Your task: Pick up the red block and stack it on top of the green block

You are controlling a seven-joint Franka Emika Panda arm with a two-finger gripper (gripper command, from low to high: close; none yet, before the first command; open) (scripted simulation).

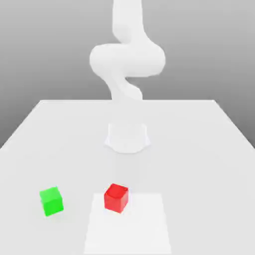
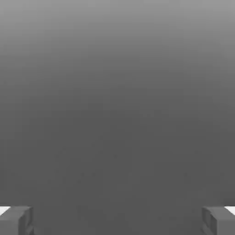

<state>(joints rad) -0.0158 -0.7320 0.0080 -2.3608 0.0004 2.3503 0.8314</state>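
Exterior view: red block (image 1: 116, 198) lower centre, green block (image 1: 52, 201) lower left. Hand view: gripper (image 2: 117, 221) wide open, holding nothing.

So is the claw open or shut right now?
Open: in the hand view, the two fingers of the claw stand wide apart, with nothing between them.

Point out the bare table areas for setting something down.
Bare table lies between the red block and green block, and right of the white patch in the exterior view. Tightest: beside either block.
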